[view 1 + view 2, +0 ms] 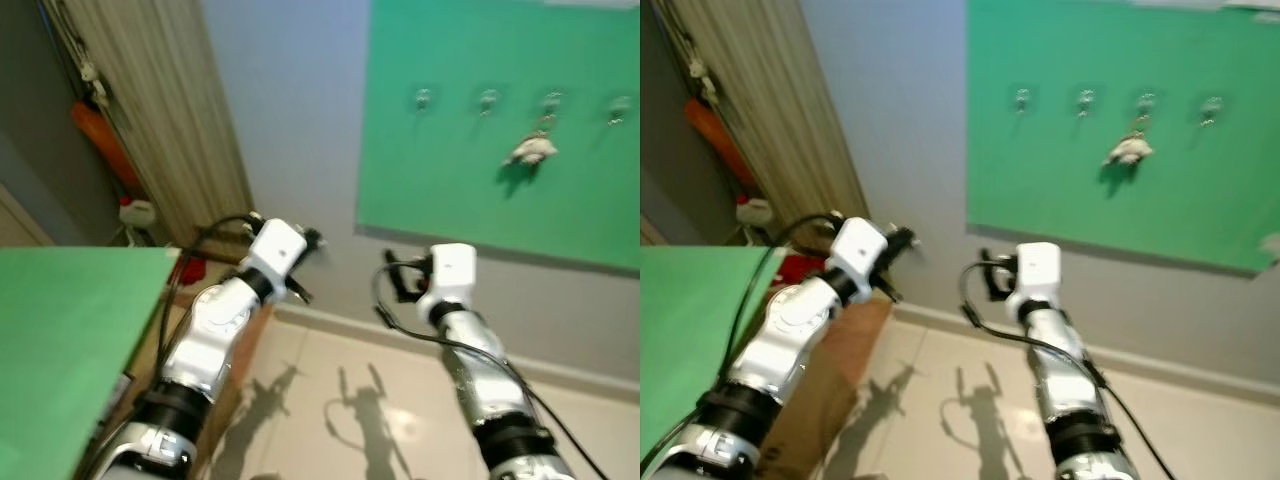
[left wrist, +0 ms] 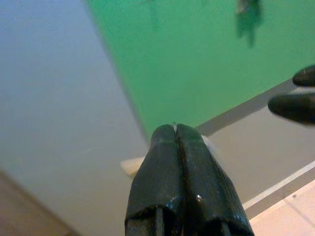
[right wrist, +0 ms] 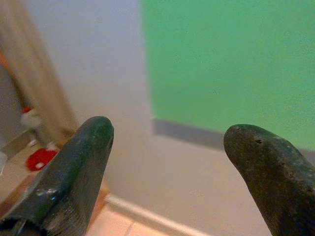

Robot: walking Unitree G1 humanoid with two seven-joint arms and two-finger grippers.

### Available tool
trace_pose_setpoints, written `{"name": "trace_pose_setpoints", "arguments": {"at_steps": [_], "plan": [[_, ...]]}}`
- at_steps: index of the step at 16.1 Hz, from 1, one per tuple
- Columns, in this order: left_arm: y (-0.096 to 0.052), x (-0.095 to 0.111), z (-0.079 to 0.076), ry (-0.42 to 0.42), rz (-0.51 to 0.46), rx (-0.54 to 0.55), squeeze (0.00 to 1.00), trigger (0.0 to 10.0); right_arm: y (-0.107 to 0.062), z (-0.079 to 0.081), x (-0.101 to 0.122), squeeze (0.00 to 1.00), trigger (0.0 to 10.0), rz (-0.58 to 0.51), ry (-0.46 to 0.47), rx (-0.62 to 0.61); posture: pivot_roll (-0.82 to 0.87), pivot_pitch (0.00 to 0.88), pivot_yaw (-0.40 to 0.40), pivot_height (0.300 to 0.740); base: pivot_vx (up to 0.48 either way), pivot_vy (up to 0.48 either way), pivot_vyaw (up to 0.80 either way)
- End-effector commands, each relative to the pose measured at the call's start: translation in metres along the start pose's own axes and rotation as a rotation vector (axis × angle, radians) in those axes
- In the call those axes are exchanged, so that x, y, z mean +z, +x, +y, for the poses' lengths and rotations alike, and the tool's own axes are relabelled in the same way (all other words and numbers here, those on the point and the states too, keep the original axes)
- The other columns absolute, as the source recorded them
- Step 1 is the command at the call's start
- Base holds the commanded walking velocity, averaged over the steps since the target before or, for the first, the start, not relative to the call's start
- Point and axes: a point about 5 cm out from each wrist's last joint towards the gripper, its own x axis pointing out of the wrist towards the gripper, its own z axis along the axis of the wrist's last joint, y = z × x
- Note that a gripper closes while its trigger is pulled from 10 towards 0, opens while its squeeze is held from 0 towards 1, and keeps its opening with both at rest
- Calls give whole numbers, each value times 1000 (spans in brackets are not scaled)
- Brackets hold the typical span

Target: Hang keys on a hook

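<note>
- Though some keys already dangle from the third hook in the row of four on the green board, the hanging step is not done yet: another set is still in your left gripper.
- Your right gripper has its fingers spread wide with nothing between them; it points at the grey wall below the board, well apart from the keys.
- Your left gripper is pressed fully closed and holds a key ring, with a pale piece showing behind the fingers.
- Your next move, as it looks from here, calls for bringing the left gripper with its keys to a free hook on the board; check that the ring already hung sits properly on its hook, which blur makes too hard to tell.
- To your left stands a green-topped desk, with the left arm just beside its edge, so watch that elbow.
- Beyond it you have a beige curtain, an orange object and a small white bottle in the corner, none of them in your way.
</note>
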Motion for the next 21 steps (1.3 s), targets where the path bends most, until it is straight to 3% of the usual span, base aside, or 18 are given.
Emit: {"name": "trace_pose_setpoints", "arguments": {"at_steps": [1, 4, 9, 19, 21], "plan": [[-3, 0, 10, 18, 5, 19, 0, 0, 2, 9, 2, 0, 10000, -11, 9, 22, -12, 0, 97, 740, 0, -431, 0], [-4, -1, 13, -4, 11, 27, 0, 0, 1, 10, -1, 0, 10000, 8, 3, 26, -15, 0, 97, 740, 410, -131, 0], [-4, -3, 14, -33, 18, 56, 0, 0, -1, 8, 1, 0, 10000, -9, -5, 23, -16, 0, 94, 740, 441, 0, -578], [4, 10, 33, -32, -5, 110, 0, 0, -4, 7, -2, 0, 10000, 0, -6, 14, -25, 0, 105, 740, 0, 0, 0], [4, 10, 34, -20, -1, 117, 0, 0, -4, 7, -2, 0, 10000, -1, -6, 15, -24, 0, 104, 740, 405, 142, 0]]}}
